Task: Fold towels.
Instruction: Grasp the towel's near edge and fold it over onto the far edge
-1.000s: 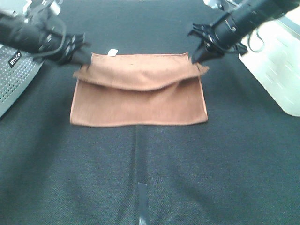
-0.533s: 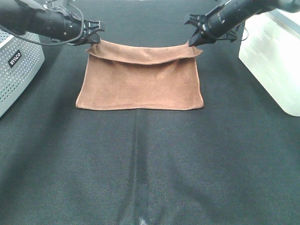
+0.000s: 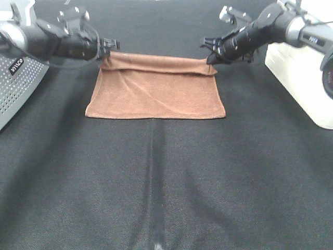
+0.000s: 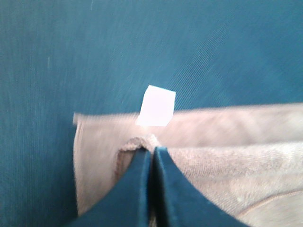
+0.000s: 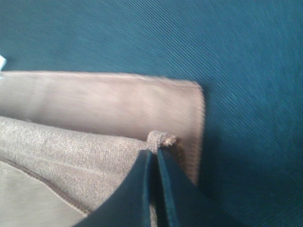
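Observation:
The rust-brown towel (image 3: 156, 91) lies folded on the black table, its upper layer drawn toward the far edge. My left gripper (image 3: 107, 51) is shut on the upper layer's far left corner. My right gripper (image 3: 210, 58) is shut on its far right corner. In the left wrist view the gripper (image 4: 152, 152) pinches the towel (image 4: 227, 156) just short of the white tag (image 4: 156, 106) on the lower layer. In the right wrist view the gripper (image 5: 154, 152) pinches the corner of the towel (image 5: 71, 151), with a strip of the lower layer showing beyond.
A grey perforated box (image 3: 15, 88) stands at the left edge. A white container (image 3: 304, 78) stands at the right edge. The black tabletop (image 3: 166, 182) stretches in front of the towel.
Both grippers have carried the upper layer's corners farther toward the back edge and lower. The fold now covers nearly the whole lower layer, and the sagging flap has flattened.

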